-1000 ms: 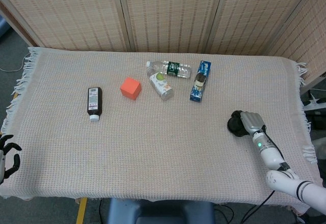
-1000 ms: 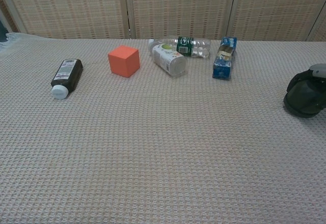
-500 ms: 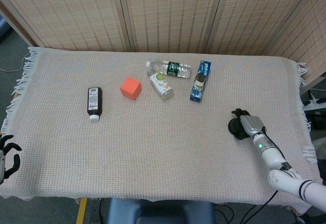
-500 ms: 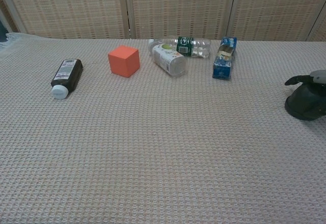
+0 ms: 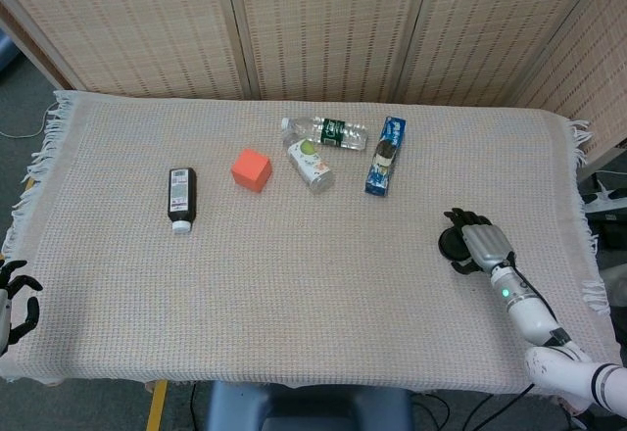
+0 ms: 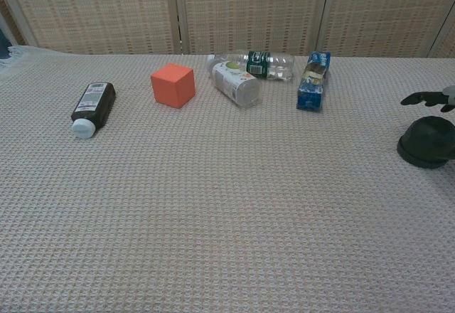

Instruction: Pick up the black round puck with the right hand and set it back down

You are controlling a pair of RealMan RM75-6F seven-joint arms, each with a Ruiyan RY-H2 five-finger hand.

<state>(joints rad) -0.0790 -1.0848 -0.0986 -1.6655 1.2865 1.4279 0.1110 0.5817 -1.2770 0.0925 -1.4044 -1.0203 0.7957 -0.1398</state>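
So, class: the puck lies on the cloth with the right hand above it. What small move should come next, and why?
Probably draw the right hand up and back, clear of the black puck. The puck sits flat on the cloth, and the fingers are spread above it, apart from it.

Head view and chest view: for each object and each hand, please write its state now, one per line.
black round puck: flat on cloth, not held
right hand: open, above puck
left hand: at table edge, holds nothing
dark bottle: lying, capped
water bottle: lying
white bottle: lying
blue box: lying
orange cube: resting on cloth
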